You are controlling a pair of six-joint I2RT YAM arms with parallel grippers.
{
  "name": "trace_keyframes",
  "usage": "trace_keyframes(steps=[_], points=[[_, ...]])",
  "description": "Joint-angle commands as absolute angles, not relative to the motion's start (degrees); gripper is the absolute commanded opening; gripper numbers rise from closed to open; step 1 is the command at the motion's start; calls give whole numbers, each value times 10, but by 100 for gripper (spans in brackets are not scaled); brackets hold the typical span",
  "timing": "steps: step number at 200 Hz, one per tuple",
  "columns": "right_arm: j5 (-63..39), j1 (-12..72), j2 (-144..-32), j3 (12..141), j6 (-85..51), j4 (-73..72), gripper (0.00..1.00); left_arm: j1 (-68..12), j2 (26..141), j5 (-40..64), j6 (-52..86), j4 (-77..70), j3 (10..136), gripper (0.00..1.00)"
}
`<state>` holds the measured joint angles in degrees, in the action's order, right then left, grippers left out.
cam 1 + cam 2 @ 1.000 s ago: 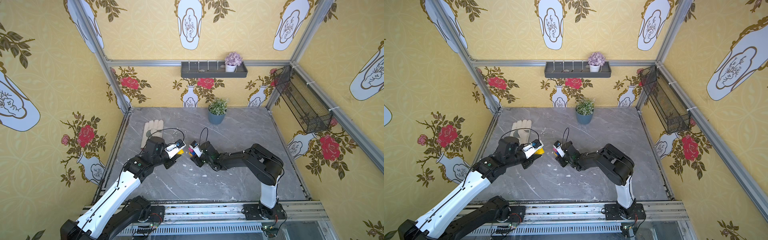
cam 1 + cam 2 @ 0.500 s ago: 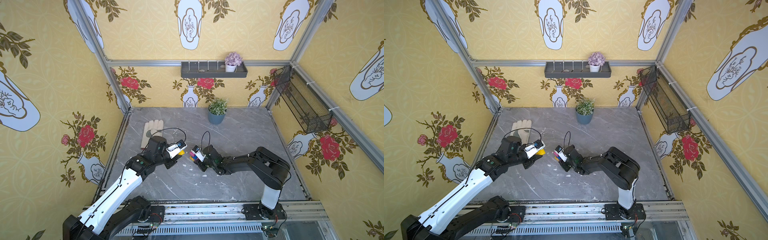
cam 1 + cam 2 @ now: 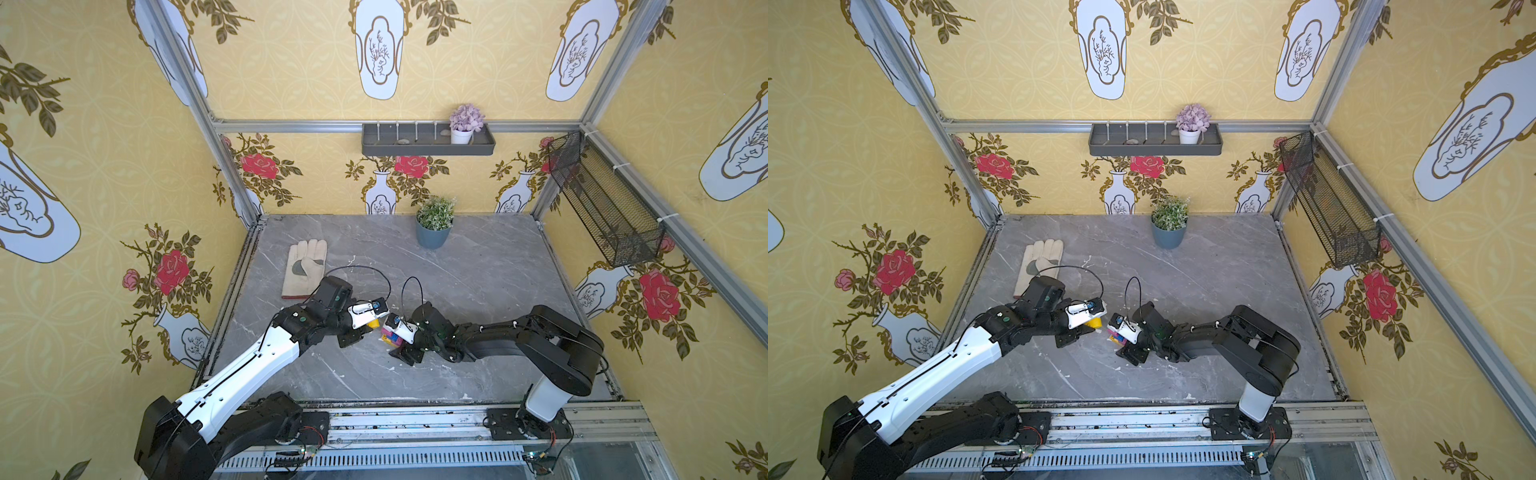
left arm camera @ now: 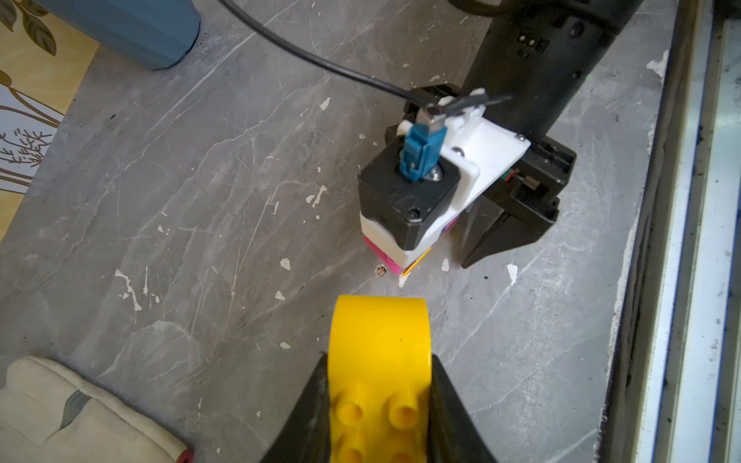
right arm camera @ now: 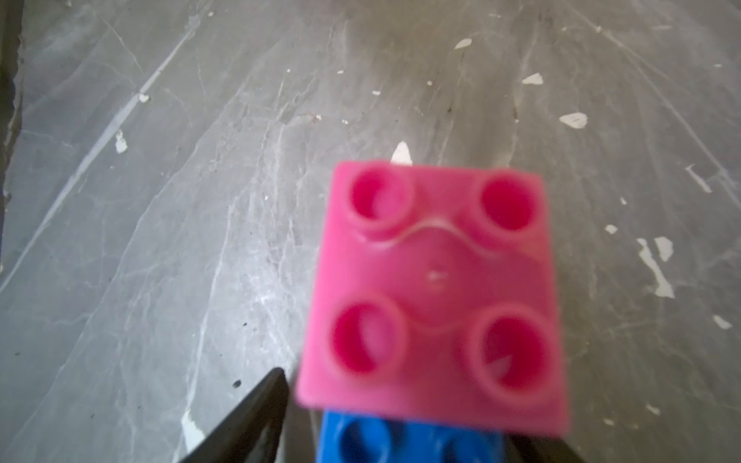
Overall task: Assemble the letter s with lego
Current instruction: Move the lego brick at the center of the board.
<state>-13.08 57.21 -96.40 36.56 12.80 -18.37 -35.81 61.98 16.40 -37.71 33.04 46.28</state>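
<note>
At mid-surface (image 3: 478,274), left fingers (image 4: 304,421) clamp the yellow brick (image 4: 381,352); right fingers (image 5: 248,421) stand apart around the stack (image 5: 433,280). Best to square the brick over the studs, then press straight.

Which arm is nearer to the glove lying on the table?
Left. The left arm passes close beside the glove, near its cuff; the right arm lies farther off, past the left arm's yellow brick.

A pale glove (image 3: 304,268) lies flat, well apart from a blue-potted plant (image 3: 433,226).
</note>
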Motion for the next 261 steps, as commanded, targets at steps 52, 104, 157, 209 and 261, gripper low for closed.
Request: trace_keyframes(steps=[52, 104, 157, 209, 261], points=[[-21, 539, -704, 359, -36, -64, 96, -360, 620, 156, -410, 308, 456, 0], [-357, 247, -710, 425, -410, 103, 98, -364, 611, 135, -479, 322, 453, 0], [-361, 355, -761, 381, -526, 58, 98, -364, 625, 151, -475, 294, 469, 0], [-298, 441, -830, 335, -628, -79, 98, -364, 658, 172, -523, 322, 488, 0], [-277, 468, -913, 289, -701, -237, 95, -364, 671, 179, -540, 330, 502, 0]])
